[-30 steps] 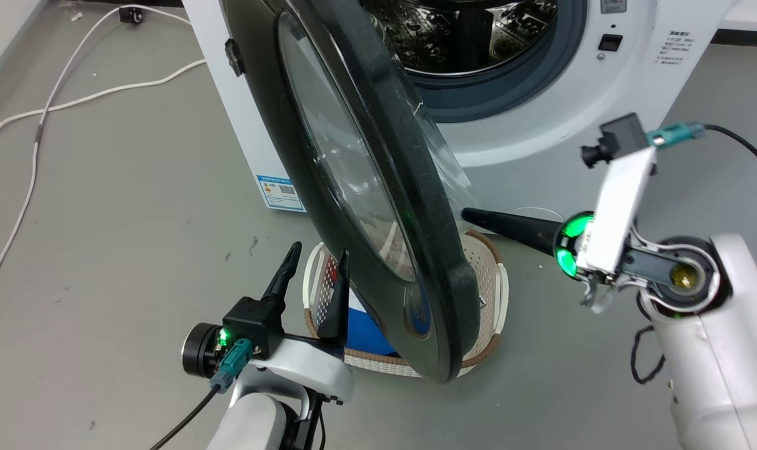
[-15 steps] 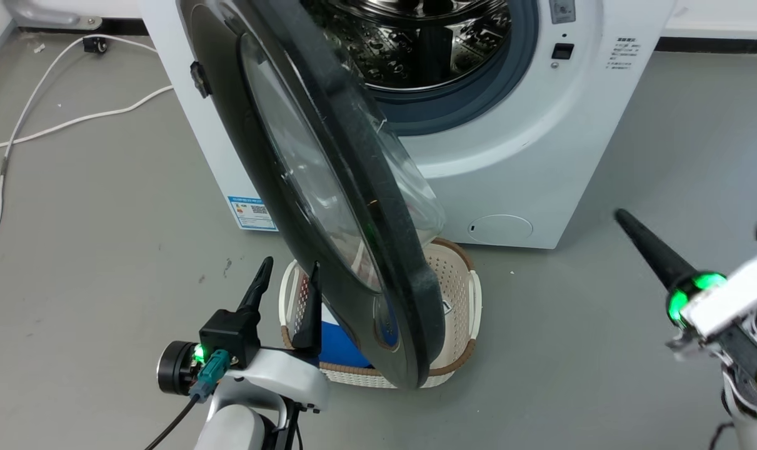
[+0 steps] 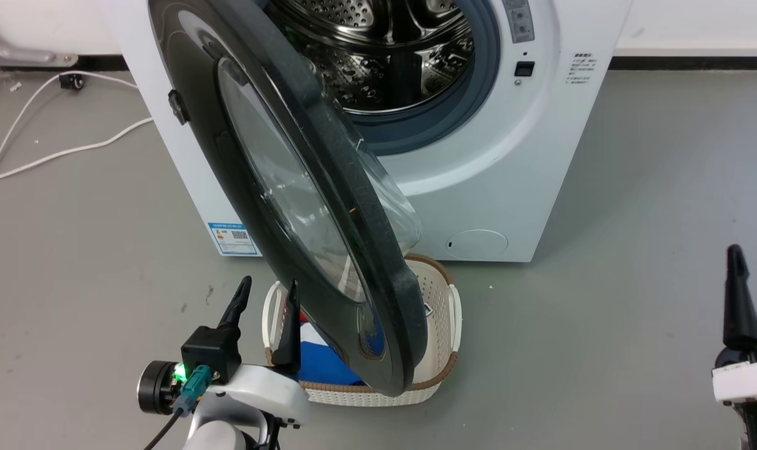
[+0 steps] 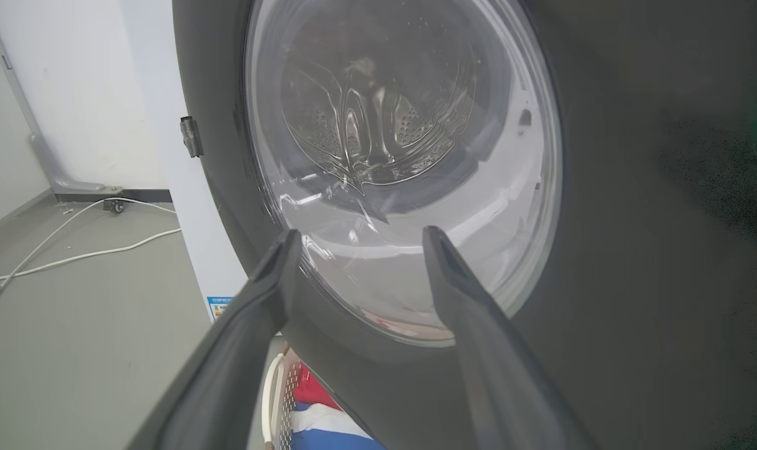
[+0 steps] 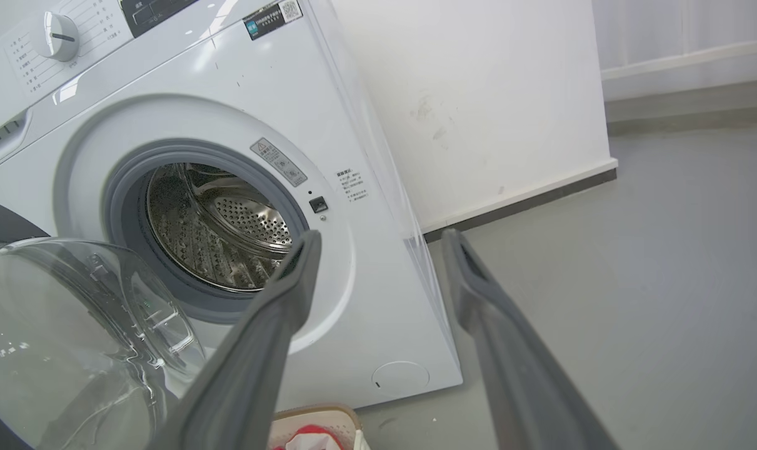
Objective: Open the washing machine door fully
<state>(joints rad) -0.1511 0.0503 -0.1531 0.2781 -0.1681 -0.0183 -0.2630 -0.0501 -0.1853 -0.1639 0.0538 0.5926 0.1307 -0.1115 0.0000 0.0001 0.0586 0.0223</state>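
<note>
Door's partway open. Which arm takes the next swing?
Left, probably. The left gripper stands open beside the washing machine door near its lower rim, able to clamp and pull. The right gripper is open too, but well clear of it.

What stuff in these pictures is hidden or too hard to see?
- Head view: the washing machine door covers most of the laundry basket, hiding most of its contents.
- Head view: the print on the blue label is too small to read.
- Head view: the right edge cuts off the right gripper.
</note>
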